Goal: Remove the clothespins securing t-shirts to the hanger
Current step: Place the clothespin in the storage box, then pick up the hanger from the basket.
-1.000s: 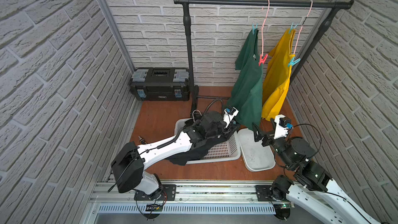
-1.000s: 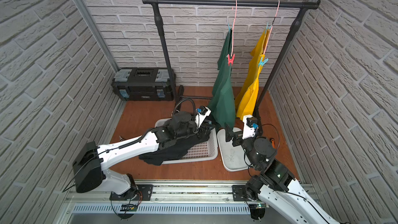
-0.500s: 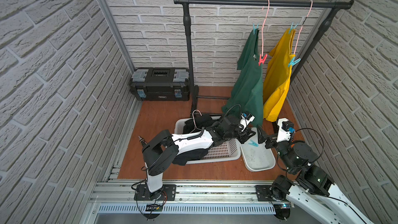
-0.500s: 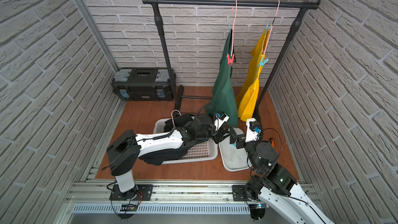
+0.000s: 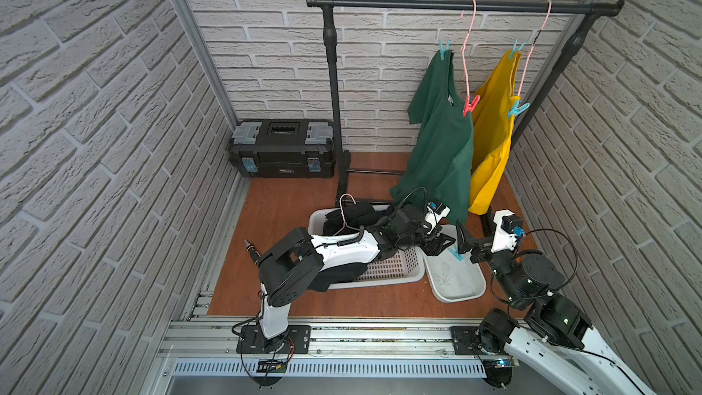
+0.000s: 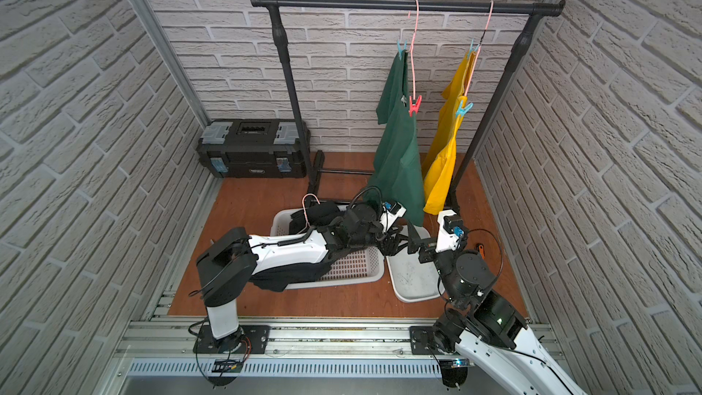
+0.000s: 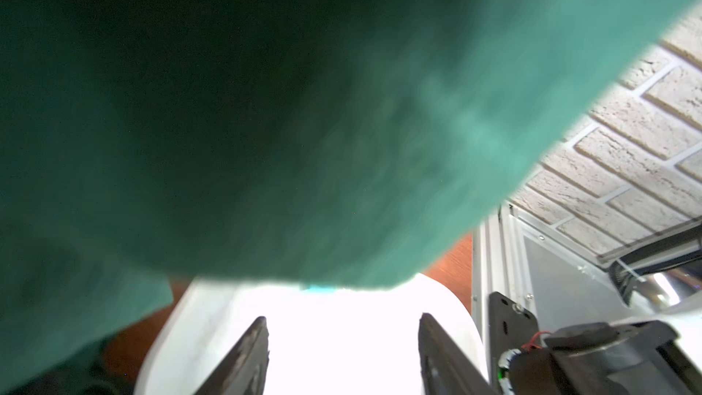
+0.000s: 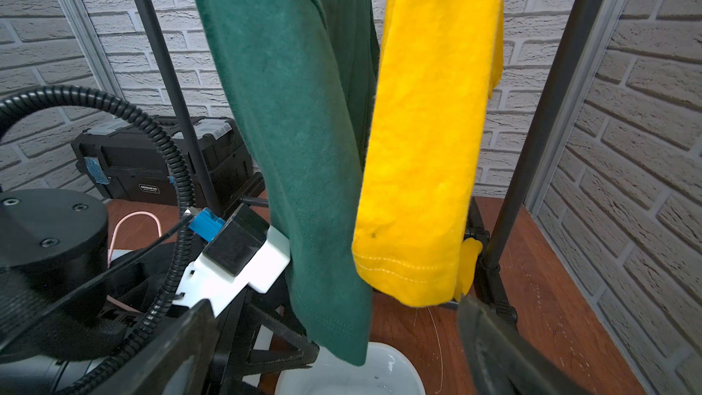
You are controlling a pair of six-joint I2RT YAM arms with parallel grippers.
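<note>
Four pegs (image 5: 470, 104) hold shirts (image 5: 440, 138); your left claw (image 7: 342, 319), part-open and empty, hangs over the drop-off tray (image 5: 456, 283); right claw (image 8: 336, 304) gapes empty. Next, reach high.

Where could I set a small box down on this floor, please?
Bare floor lies between the toolbox and the basket, and in a strip between basket and front rail. Crowded at the tray, where left gripper and right gripper nearly meet.
</note>
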